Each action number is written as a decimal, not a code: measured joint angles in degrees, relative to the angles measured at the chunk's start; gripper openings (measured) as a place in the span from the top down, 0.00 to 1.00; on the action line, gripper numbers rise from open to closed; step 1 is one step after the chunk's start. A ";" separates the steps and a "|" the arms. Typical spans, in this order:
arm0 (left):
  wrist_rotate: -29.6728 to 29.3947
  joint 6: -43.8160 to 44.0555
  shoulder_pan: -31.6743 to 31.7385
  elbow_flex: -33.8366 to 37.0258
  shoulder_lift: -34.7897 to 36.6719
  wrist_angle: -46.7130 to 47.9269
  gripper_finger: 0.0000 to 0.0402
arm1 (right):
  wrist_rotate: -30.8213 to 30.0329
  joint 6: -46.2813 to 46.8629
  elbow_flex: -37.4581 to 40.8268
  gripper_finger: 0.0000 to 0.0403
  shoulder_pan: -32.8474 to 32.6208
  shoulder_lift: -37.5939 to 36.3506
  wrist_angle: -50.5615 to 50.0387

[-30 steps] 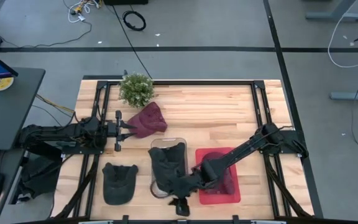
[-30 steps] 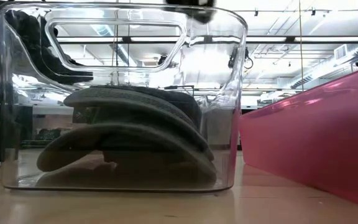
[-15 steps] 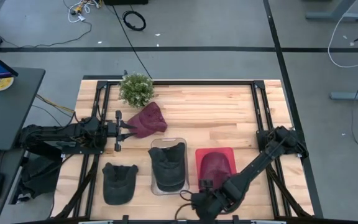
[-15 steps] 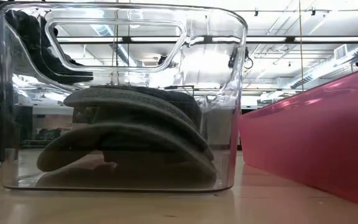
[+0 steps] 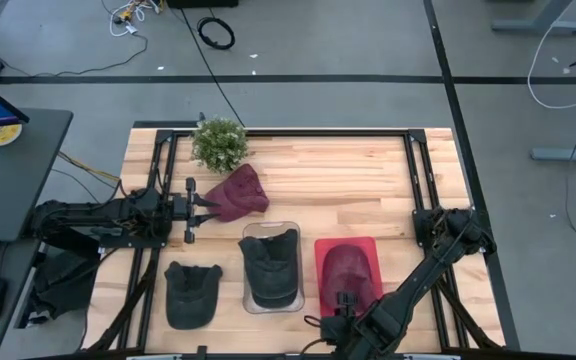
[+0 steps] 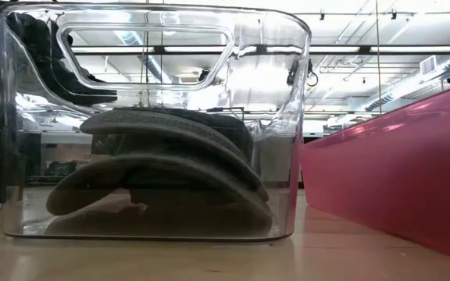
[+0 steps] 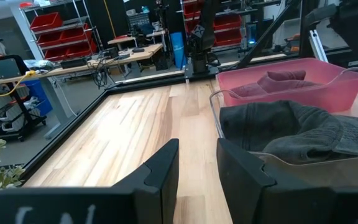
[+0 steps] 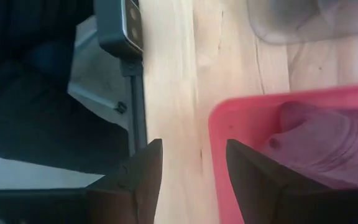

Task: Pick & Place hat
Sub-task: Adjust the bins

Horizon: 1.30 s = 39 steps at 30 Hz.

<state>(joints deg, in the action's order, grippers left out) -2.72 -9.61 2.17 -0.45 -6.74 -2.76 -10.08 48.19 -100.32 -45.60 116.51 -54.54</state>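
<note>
Hats sit binned; right gripper (image 8: pixel 188 180), jaws parted and empty, seems between picks; next, grip red bin's edge

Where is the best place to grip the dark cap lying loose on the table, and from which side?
Probably the dark cap by its rounded crown, from straight above: it lies flat and alone on the table, left of the clear bin, so nothing blocks a descent.
</note>
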 joint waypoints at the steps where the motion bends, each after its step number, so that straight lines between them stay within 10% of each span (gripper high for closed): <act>1: 0.00 -0.02 0.00 0.00 0.00 0.00 0.71 | -0.45 0.38 0.35 0.55 -0.09 0.27 0.00; 15: -0.01 -0.01 0.01 0.01 0.00 0.02 0.71 | 1.55 1.98 15.12 0.56 0.79 0.72 12.68; 25: -0.02 -0.01 0.01 0.01 0.00 0.02 0.71 | 5.59 -1.52 16.53 0.97 2.97 0.72 14.50; 39: -0.02 -0.01 0.01 0.00 0.00 0.02 0.71 | 6.56 -17.03 16.53 0.99 10.08 0.69 14.31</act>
<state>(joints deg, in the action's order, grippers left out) -2.74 -9.61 2.18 -0.44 -6.74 -2.74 -3.52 31.16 -83.79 -35.52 117.21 -40.23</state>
